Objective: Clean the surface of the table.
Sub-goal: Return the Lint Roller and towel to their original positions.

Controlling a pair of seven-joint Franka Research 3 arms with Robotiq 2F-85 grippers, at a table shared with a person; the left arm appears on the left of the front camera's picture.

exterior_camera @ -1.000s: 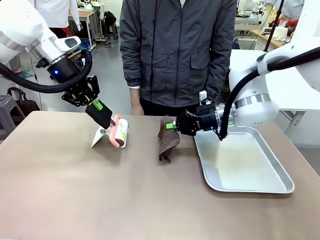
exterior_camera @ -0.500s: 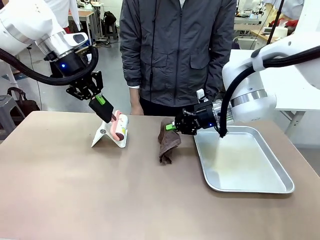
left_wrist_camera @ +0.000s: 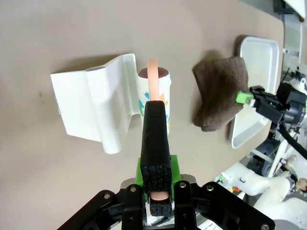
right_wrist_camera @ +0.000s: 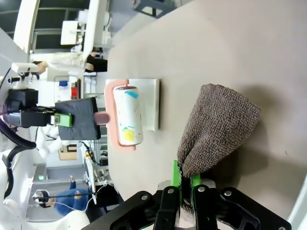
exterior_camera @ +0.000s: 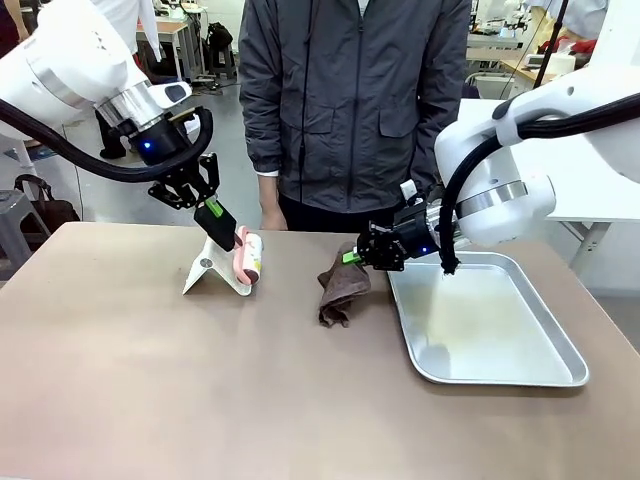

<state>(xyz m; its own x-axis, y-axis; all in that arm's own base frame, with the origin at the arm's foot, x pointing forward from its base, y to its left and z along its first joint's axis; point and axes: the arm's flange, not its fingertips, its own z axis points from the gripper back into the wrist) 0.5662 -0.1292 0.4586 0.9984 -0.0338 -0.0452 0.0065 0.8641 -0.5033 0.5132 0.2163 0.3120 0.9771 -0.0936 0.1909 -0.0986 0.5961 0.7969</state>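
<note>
- Between the left gripper's (exterior_camera: 224, 236) 2 fingers, a pink handle is being pinched; it belongs to 1 lint roller (exterior_camera: 246, 258), whose printed white roll is hanging just past the fingertips.
- Beside those fingertips, 1 white plastic stand (exterior_camera: 205, 269) is sitting on the table (exterior_camera: 150, 380), touching or nearly touching the roll; the front view does not settle which.
- Seen from the left wrist, the fingers (left_wrist_camera: 156, 136) are pressing together on the handle, with the roll (left_wrist_camera: 154, 96) beyond them and the stand (left_wrist_camera: 91, 114) to one side.
- At the right gripper (exterior_camera: 352, 256), the 2 fingers are pinching the top edge of 1 brown cloth (exterior_camera: 341, 291), which is drooping from the tips down onto the table.
- Behind that gripper's wrist, 1 shallow silver tray (exterior_camera: 560, 350) is lying bare on the tabletop.
- Beyond both grippers, 1 person (exterior_camera: 355, 100) in a dark jacket is standing at the far edge.
- As a judgement, the job is looking barely begun: both tools are in hand, but neither is pressing flat on the surface, and the wide stretch of table short of the fingertips is waiting for wiping and rolling.
- Count: 2 arms, 2 cleaning tools, 1 stand, 1 tray, 1 table.
</note>
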